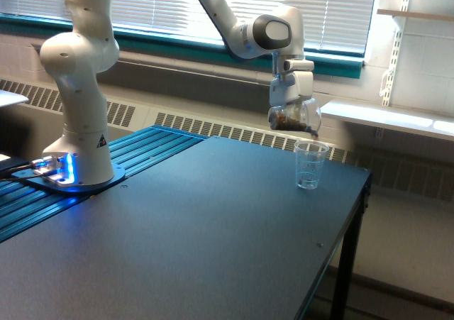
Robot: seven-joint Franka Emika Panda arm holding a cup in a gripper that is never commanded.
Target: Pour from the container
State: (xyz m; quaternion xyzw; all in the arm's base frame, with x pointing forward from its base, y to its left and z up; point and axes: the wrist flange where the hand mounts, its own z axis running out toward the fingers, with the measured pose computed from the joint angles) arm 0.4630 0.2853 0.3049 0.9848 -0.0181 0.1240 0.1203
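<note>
Exterior view shows the dark table [213, 221] with the white Panda arm [81, 86] standing at its left side. The arm reaches over to the right, and its wrist is about level. The gripper [292, 114] pinches the container [294, 118], which is tilted, brown bits inside. It hangs just above the tapered clear cup [310, 165], not touching.

The claw [292, 108] has its fingertips hidden behind the small cup [294, 117], so their grip cannot be made out. The arm [220, 11] runs off the top edge. The worktop [213, 221] is cut off at the bottom, and the markings on the taller cup [310, 165] are too small to read.
</note>
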